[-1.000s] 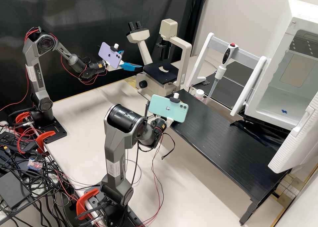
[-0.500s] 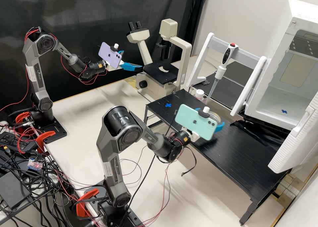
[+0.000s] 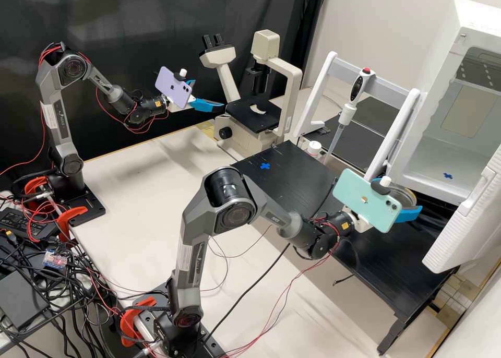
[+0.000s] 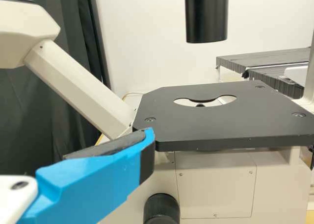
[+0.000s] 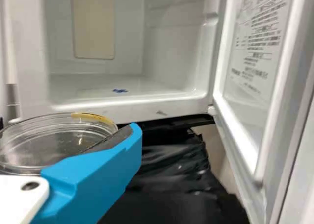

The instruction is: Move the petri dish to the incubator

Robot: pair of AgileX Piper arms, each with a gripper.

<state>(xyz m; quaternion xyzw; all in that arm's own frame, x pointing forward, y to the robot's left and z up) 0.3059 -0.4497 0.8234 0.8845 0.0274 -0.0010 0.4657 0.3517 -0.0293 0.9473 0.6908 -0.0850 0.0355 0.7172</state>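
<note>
Carrying a round, clear petri dish (image 5: 49, 141), the blue-fingered right claw (image 3: 403, 197) had travelled within the last second from the microscope end of the long black worktop (image 3: 386, 248) to the mouth of the white, box-shaped incubator (image 5: 171, 103). A blue, cross-shaped worktop mark (image 3: 265, 166), hidden at the start of that interval, lay well behind the claw. The shift suggested that transport was nearly complete and that only insertion, lowering and release remained.

The right claw was closed on the dish, its fingers parted by much less than the dish's breadth. The dish was held by them, raised above the worktop and just outside the incubator. Ahead of the claw, on the chamber floor, was a second blue, cross-shaped mark (image 3: 448, 176), the probable target; the white, ribbed door (image 3: 464, 222) stood open to one side. The lower lip of the opening appeared the likeliest point of collision.

The blue-fingered left claw (image 3: 209, 94), unmoved, stood closed and held nothing beside the cream microscope's flat black stage (image 4: 221, 126).
</note>
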